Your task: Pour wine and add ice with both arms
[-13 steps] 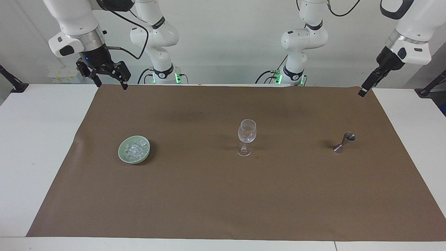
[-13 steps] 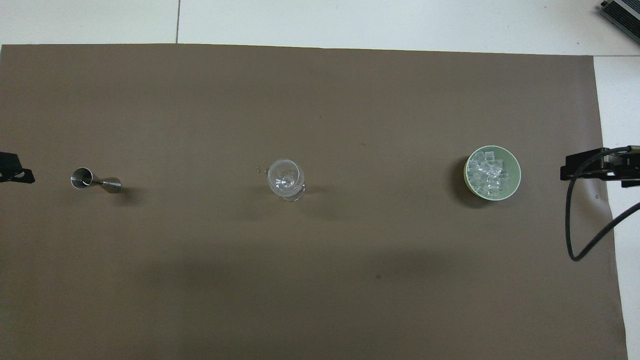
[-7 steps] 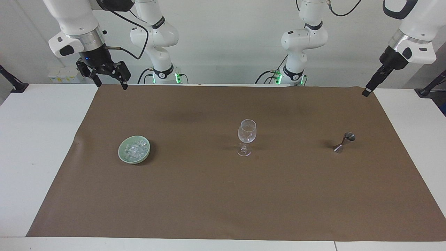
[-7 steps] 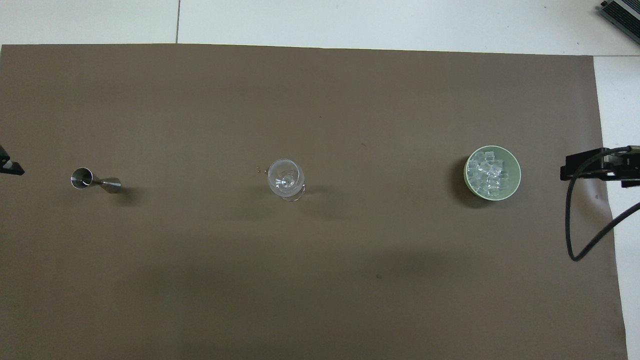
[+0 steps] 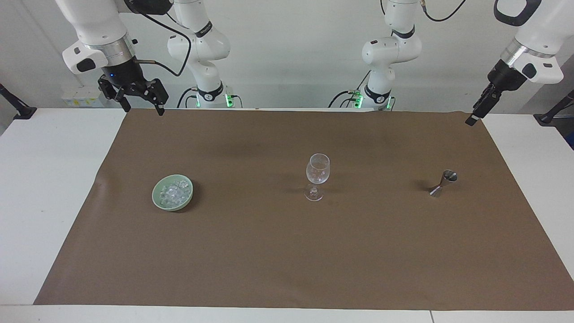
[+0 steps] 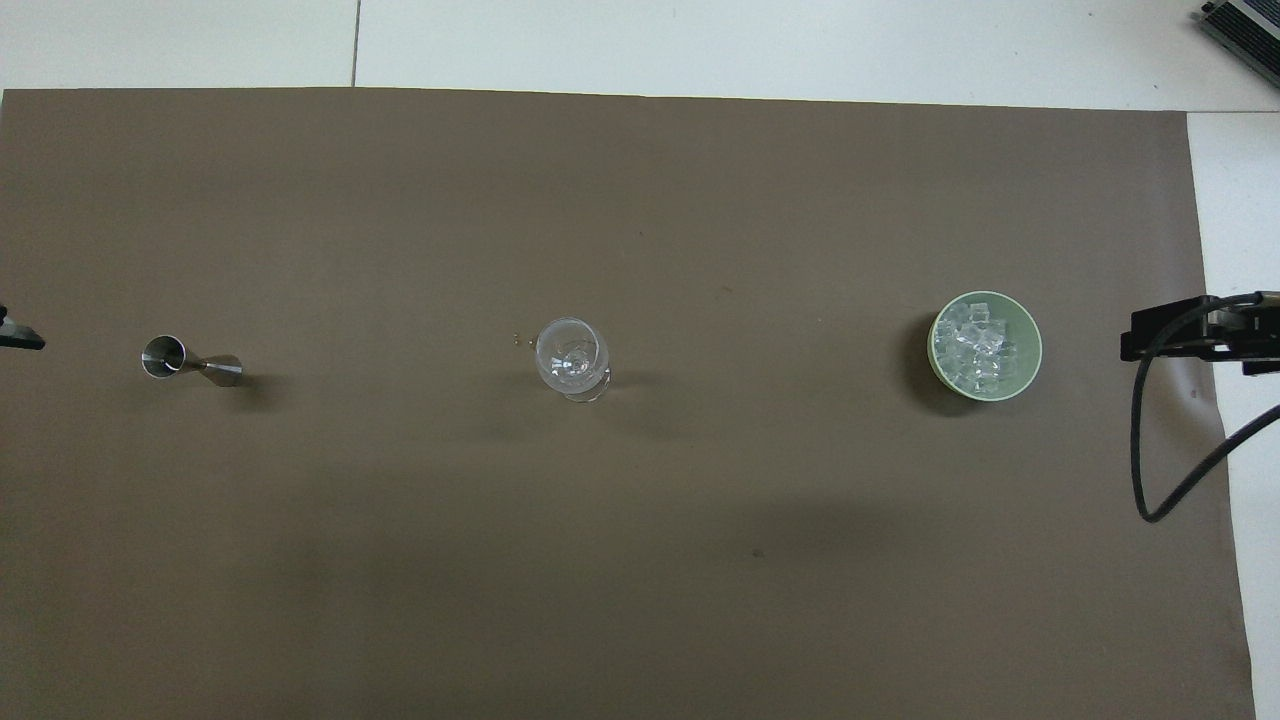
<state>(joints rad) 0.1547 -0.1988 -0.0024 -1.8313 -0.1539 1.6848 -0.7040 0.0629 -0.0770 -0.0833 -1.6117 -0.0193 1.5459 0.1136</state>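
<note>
Several ice (image 5: pixel 174 194) cubes fill a pale green bowl (image 5: pixel 157 197) toward the right arm's end of the table; the ice (image 6: pixel 978 348) and bowl (image 6: pixel 1032 335) also show from overhead. A clear stemmed glass (image 5: pixel 317 172) (image 6: pixel 571 355) stands upright mid-table. Toward the left arm's end stands a small metal jigger (image 5: pixel 444 183) (image 6: pixel 185 362). No wine shows. My right gripper (image 5: pixel 143 110) (image 6: pixel 1130 345) hangs open and empty over the mat's end beyond the bowl. At the middle of the mat's end on the left arm's side, my left gripper (image 5: pixel 470 119) (image 6: pixel 15 338) points down, seen edge-on and holding nothing.
A brown mat (image 5: pixel 287 251) covers most of the white table (image 5: pixel 45 179). A black cable (image 6: pixel 1150 450) loops down from the right wrist. Two tiny specks (image 6: pixel 520 340) lie beside the glass.
My left gripper has drawn back a little toward its own end of the table, showing less in the overhead view. The right arm and the objects have not moved.
</note>
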